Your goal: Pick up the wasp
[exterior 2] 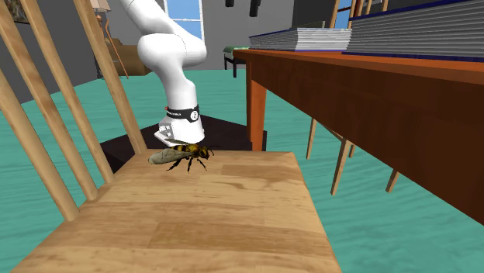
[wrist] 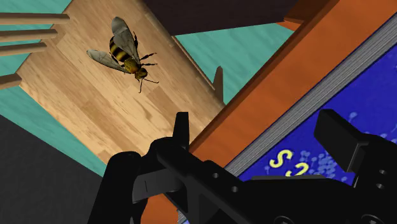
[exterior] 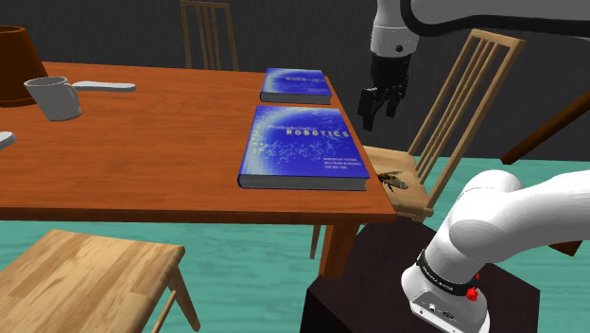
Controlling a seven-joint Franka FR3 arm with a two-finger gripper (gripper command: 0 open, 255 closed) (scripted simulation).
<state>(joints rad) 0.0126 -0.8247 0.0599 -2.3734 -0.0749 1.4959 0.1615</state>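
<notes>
Gripper [exterior: 382, 106] spread and empty over table [exterior: 142, 156] edge — wasp [exterior: 392, 179] on chair seat [exterior: 416, 195], at gripper's 6 o'clock in shoulder view, well apart.

Teal floor [exterior: 246, 248] is running under a reddish-brown table [exterior: 161, 151], far chair [exterior: 232, 38] sitting at its 12 o'clock, slat-back chair [exterior: 494, 41] at 3, near chair [exterior: 85, 274] at 7.

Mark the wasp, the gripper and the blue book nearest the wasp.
wasp [wrist: 126, 54]: wrist view, on its striped body.
gripper [exterior: 378, 113]: shoulder view, midway between its fingertips.
blue book [exterior: 303, 142]: shoulder view, middle of its cover.
</notes>
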